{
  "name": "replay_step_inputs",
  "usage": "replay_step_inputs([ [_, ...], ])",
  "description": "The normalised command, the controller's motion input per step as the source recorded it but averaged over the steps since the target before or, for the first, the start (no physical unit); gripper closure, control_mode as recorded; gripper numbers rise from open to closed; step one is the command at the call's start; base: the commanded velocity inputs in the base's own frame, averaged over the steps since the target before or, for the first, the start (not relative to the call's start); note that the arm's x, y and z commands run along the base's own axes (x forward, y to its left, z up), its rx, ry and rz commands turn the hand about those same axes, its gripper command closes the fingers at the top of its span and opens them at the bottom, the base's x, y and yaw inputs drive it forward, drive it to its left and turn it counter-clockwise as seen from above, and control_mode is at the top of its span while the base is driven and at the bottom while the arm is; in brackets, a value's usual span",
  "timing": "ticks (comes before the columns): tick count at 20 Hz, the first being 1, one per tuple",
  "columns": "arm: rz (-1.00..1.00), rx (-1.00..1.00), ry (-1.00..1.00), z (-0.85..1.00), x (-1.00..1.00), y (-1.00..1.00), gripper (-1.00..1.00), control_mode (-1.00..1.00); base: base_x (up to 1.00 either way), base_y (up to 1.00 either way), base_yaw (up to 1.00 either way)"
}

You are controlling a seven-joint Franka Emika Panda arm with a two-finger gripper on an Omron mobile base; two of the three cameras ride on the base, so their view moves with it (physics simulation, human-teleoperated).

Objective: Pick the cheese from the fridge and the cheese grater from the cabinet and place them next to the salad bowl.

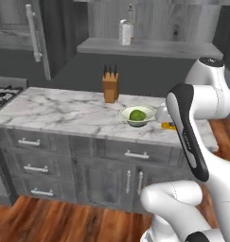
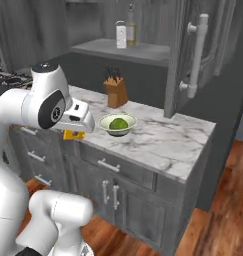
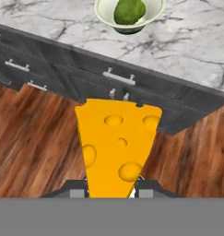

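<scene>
Gripper [image 3: 112, 191] clamped on cheese [image 3: 117, 143], over floor in front of counter. Carry over marble, lower beside salad bowl [image 3: 129, 16], then release gently.

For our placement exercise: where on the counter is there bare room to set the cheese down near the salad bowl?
Bare marble lies right of the salad bowl toward the counter's end, and left of it toward the stove. Behind it, the knife block crowds the back. The hand holds the cheese.
</scene>
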Motion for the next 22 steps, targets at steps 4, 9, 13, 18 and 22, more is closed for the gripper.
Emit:
replay_step_inputs([
  [4,0.0,0.0,0.0,0.0,0.0,0.0,1.0,1.0,0.62,0.29,-0.42],
  [9,0.0,0.0,0.0,0.0,0.0,0.0,1.0,1.0,0.59,0.35,-0.44],
  [13,0.0,0.0,0.0,0.0,0.0,0.0,1.0,1.0,0.45,0.47,-0.39],
  [18,0.0,0.0,0.0,0.0,0.0,0.0,1.0,1.0,0.24,0.6,-0.3],
  [22,0.0,0.0,0.0,0.0,0.0,0.0,1.0,1.0,0.26,0.53,-0.25],
])
